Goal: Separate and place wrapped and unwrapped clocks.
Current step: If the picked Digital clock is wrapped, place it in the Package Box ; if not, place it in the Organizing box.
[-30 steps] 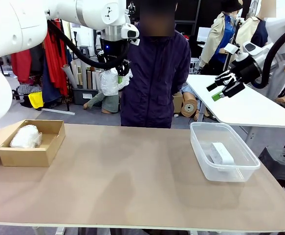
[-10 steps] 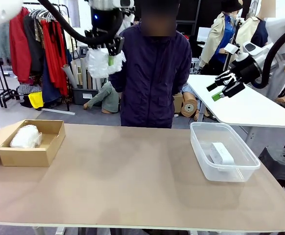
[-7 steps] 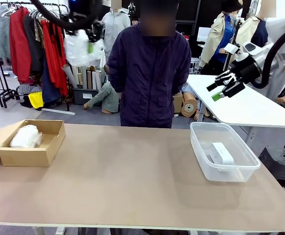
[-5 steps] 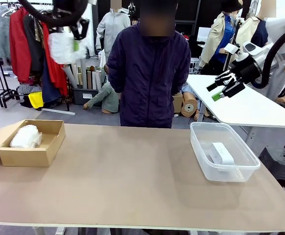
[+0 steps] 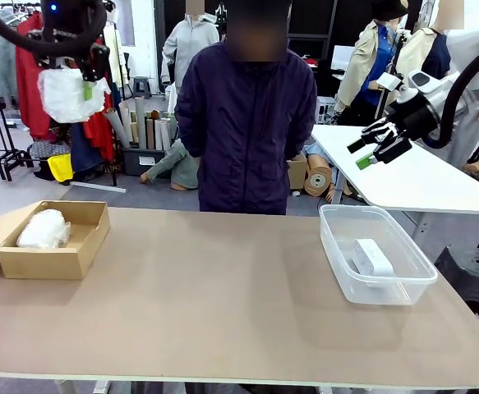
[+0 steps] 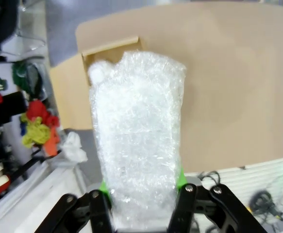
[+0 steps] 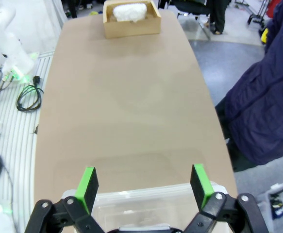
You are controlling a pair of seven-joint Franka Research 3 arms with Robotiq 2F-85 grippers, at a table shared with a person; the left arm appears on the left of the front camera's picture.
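Left hand [image 6: 141, 194]: clamped on one end of a bundle [image 6: 137, 141], high in the air above and beyond the box [image 5: 54, 246].
Bundle feel: likely light; bubble wrap soft and slick, so it may slide; a grip nearer the middle seems safer.
Right hand [image 5: 375, 144]: fingers apart, holding nothing, raised above the tub [image 5: 403, 283].
Box: near the worktop's [image 5: 214, 295] left end, holds a second bundle [image 5: 43, 228].
Tub: clear, right side; the bare clock [image 5: 372, 256] lies inside.

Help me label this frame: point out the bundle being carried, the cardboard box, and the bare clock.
carried bubble-wrap bundle [image 5: 68, 92], front view, middle of the wrap.
cardboard box [image 5: 46, 263], front view, near side wall.
bare white clock [image 5: 372, 256], front view, its top face, inside the clear bin.
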